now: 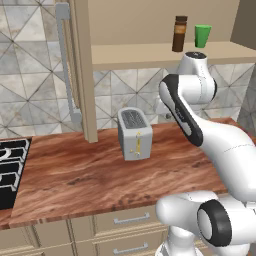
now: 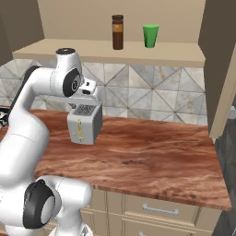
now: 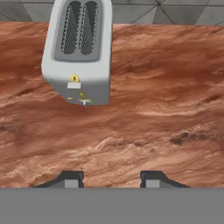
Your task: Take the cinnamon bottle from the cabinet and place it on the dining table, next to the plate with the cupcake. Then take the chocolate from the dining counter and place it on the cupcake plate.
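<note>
The cinnamon bottle (image 1: 179, 34) (image 2: 118, 32) stands upright on the shelf of the open cabinet (image 1: 150, 52) (image 2: 106, 51), dark brown with a tan band. My gripper (image 3: 111, 179) is open with nothing between its fingers. It points down at the wooden counter well below the shelf, close to a toaster. In the base views my arm bends up in front of the shelf, its wrist just under the bottle's level. The plate, the cupcake, the chocolate and the dining table are out of view.
A green cup (image 1: 202, 36) (image 2: 150, 36) stands right of the bottle. A grey toaster (image 1: 134, 134) (image 2: 84, 122) (image 3: 78, 50) sits on the counter (image 1: 75, 175). The cabinet door (image 1: 82, 70) with its grey bar handle (image 1: 65, 65) hangs open at left. A black stove (image 1: 10, 170) lies at the far left.
</note>
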Motion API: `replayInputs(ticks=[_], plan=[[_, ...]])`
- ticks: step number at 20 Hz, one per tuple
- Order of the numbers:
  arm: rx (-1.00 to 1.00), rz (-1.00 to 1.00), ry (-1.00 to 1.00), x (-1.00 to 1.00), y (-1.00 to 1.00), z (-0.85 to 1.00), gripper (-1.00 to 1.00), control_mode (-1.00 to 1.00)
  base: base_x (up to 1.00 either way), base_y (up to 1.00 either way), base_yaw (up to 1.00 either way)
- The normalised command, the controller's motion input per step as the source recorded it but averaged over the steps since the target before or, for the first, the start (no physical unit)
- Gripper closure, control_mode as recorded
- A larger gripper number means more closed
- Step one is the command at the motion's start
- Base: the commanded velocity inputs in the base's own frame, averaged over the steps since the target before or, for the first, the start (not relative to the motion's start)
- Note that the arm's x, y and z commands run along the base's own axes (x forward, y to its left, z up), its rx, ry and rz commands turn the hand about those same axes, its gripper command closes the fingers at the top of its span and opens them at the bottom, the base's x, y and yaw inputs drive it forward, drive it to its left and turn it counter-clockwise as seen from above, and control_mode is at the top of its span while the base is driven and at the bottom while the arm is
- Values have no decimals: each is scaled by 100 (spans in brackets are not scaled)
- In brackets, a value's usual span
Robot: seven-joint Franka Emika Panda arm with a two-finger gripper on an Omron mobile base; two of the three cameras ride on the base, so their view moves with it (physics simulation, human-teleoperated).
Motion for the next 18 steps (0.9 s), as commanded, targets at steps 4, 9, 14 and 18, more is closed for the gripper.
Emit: replayInputs(ticks=[4, 9, 14, 18], plan=[[-3, 2, -17, -22, 3, 3, -100, -100, 0, 0, 0], [-2, 0, -48, -23, 4, 33, -100, -100, 0, 0, 0], [0, 0, -51, -7, -7, 55, -100, -100, 0, 0, 0], [0, -3, -37, 10, -10, 59, -100, -100, 0, 0, 0]])
